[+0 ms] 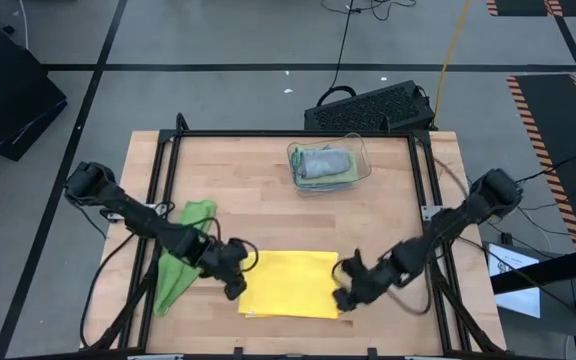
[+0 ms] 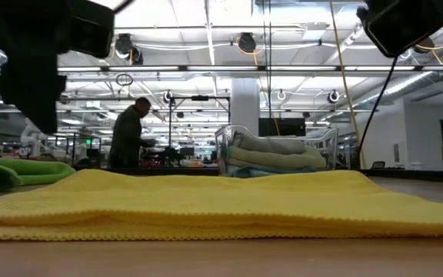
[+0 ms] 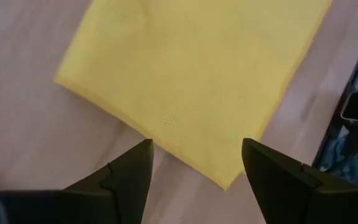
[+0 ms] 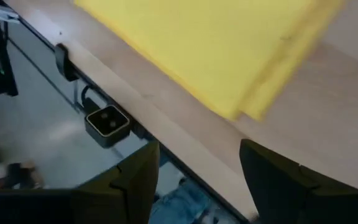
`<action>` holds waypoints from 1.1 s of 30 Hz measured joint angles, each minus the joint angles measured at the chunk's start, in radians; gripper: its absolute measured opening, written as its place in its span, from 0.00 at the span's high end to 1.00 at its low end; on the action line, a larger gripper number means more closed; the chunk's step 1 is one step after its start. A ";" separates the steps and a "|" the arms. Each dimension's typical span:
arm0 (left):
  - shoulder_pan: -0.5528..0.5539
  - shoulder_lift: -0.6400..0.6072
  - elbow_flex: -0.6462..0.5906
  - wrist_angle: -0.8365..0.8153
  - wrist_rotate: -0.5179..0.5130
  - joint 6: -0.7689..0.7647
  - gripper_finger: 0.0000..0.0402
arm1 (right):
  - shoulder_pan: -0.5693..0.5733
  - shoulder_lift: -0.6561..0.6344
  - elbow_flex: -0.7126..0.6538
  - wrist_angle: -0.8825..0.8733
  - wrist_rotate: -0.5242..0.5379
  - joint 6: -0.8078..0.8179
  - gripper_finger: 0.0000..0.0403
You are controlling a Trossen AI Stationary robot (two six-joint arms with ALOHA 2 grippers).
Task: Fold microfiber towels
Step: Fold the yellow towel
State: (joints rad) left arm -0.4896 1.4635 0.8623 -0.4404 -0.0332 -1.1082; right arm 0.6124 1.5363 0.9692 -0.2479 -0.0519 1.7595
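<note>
Yellow towel is lying folded on the tabletop, my left hand hovering spread at its 9 o'clock, my right hand spread at 3 o'clock.

Both end effectors, L & R, open, low, facing inward.

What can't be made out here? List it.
- Towels in the bin: stacked, their number is unclear from the high view, and the low view shows only the side of the pile.
- Yellow towel: number of folded layers is unclear.
- Green towel: partly under the left arm.
</note>
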 joint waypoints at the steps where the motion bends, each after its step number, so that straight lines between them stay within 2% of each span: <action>1: -0.019 0.000 0.000 0.001 -0.014 -0.014 0.39 | 0.014 0.037 0.033 -0.001 0.026 -0.005 0.47; 6: -0.090 0.000 0.000 0.000 -0.051 -0.047 0.39 | 0.057 0.222 0.218 -0.166 0.049 -0.019 0.47; 11: -0.122 0.000 0.000 0.000 -0.073 -0.048 0.39 | 0.064 0.335 0.345 -0.291 0.036 0.003 0.50; 19: -0.127 0.000 0.000 0.000 -0.073 0.006 0.39 | 0.051 0.425 0.365 -0.223 -0.074 0.134 0.58; 24: -0.127 0.000 0.000 0.000 -0.073 0.017 0.39 | 0.042 0.422 0.365 -0.287 -0.027 0.151 0.61; 29: -0.126 0.000 0.000 0.002 -0.066 0.030 0.39 | 0.013 0.427 0.365 -0.253 -0.003 0.133 0.62; 33: -0.126 0.000 0.000 0.003 -0.065 0.029 0.39 | 0.003 0.443 0.365 -0.249 -0.046 0.137 0.62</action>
State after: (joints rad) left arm -0.6159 1.4639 0.8623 -0.4373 -0.0978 -1.0794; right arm 0.6155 1.9793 1.3342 -0.4972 -0.0978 1.8965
